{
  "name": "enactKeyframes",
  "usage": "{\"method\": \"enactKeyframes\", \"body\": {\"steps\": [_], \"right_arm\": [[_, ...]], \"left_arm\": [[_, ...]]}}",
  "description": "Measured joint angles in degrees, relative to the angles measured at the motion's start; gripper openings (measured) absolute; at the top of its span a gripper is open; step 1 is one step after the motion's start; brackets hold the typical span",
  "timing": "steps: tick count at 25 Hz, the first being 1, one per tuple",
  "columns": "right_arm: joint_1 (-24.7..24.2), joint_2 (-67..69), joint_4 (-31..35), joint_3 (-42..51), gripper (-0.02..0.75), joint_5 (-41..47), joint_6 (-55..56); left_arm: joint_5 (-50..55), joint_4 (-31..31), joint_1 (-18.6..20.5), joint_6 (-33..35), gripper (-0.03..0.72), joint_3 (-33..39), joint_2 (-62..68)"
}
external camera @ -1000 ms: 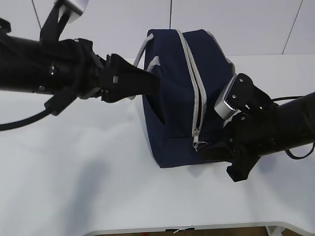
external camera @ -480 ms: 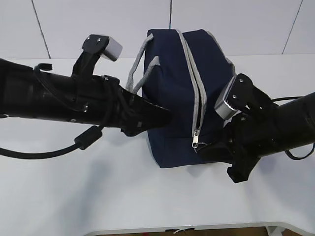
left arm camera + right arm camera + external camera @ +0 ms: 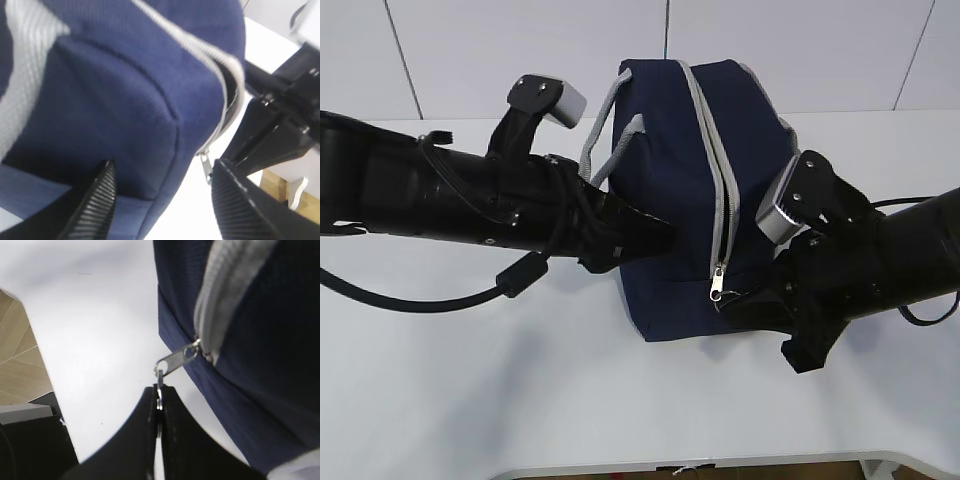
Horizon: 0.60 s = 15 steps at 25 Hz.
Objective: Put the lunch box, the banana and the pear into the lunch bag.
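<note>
So the right hand is clamped tight on the ring pull of the zipper. In the right wrist view you can see the two black fingers pressed together with the little metal ring pinched between them, and the slider tab sticks out from the bottom end of the grey zipper tape. The zipper looks open, running from the top of the bag down to that slider near the bag's lower front edge.

The left hand is spread open, its ribbed fingers at the middle of the bag's navy front, left of the zipper, not squeezing anything.

The lunch bag itself sits on the white surface between the two arms, grey webbing handles sticking up on its left side. The left arm comes in from the left and the right arm from the lower right.
</note>
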Motion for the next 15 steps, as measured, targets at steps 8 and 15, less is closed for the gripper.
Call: {"method": "enactKeyframes", "body": {"steps": [8, 15], "right_arm": [[0.0, 0.0, 0.0, 0.0, 0.018, 0.0, 0.0], [0.0, -0.25, -0.75, 0.0, 0.018, 0.0, 2.01]], "left_arm": [[0.0, 0.0, 0.0, 1.71, 0.014, 0.0, 0.0], [0.0, -0.1, 0.0, 1.93, -0.013, 0.0, 0.12]]}}
